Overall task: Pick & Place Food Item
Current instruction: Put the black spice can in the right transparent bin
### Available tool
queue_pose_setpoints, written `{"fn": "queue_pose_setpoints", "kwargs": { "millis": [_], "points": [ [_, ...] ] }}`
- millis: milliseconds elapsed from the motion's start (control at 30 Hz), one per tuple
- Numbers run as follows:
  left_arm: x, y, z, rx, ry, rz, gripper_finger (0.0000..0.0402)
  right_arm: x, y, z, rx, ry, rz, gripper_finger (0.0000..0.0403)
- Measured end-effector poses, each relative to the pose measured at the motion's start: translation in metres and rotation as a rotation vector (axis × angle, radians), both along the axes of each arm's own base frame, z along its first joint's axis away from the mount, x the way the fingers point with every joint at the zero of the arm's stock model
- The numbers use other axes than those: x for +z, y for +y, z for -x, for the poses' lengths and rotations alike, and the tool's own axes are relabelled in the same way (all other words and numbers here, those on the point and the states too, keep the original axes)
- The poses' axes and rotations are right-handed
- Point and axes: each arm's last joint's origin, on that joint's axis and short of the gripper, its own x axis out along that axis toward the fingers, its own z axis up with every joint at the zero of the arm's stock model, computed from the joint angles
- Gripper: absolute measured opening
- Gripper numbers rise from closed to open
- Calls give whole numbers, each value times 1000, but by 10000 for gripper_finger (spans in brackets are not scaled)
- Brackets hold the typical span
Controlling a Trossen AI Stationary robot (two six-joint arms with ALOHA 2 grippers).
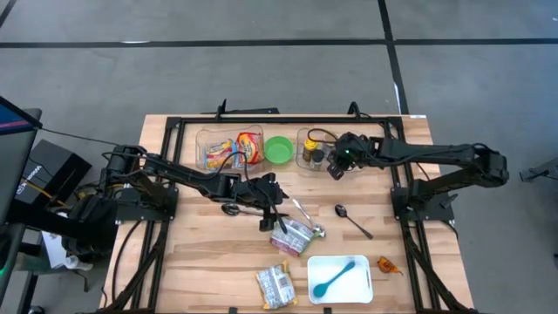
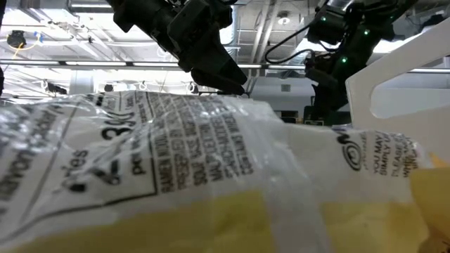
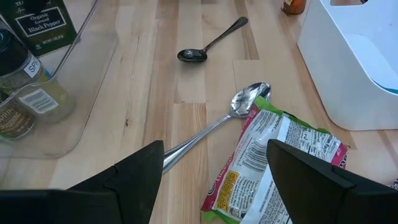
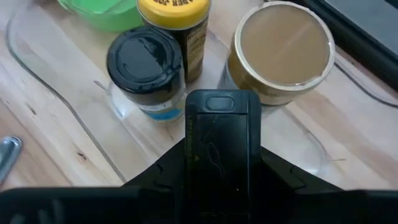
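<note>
Risks, largest first:
- The white tray (image 3: pixel 348 56) sits ahead of the left gripper (image 3: pixel 214 146) and off to one side, near the snack packet (image 3: pixel 273 162). If you swing the load wide you could clip its wall
- The packet lies flat on the table (image 1: pixel 200 262), directly under and just ahead of the open jaws, toward the right one. It is thin, crinkly film. Judgement: close too high and the fingers (image 3: pixel 137 180) pinch only air or a loose fold, and the packet slides out on the lift
- A silver spoon (image 3: pixel 249 99) has its bowl touching the packet's far edge, with the handle running back under one finger. Come down as you are and you may trap the handle, or drag the spoon along

Hand state:
- Left gripper: jaws spread wide, nothing held; the fingertips are clear of the wood
- Right gripper (image 1: pixel 336 167): holding a dark pepper tin well apart, over the bin of jars (image 1: pixel 312 148)

Note: shift away from the spoon handle before you close
</note>
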Motion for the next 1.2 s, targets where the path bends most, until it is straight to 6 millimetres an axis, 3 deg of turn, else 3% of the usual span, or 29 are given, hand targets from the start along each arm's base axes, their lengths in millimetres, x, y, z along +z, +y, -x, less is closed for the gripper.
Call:
{"fn": "queue_pose_setpoints", "kwargs": {
  "millis": [267,667,1067,1200],
  "points": [
    [0,0,0,0,0,0,277,-2,0,-3,59,17,3,119],
    [1,0,-1,0,-16,2,277,-37,-10,-22,114,141,-4,118],
    [1,0,-1,0,-15,2,277,-39,-17,-23,104,98,-41,120],
    [1,0,-1,0,-15,2,277,-39,-17,-23,104,99,-43,143]
  ]
}}
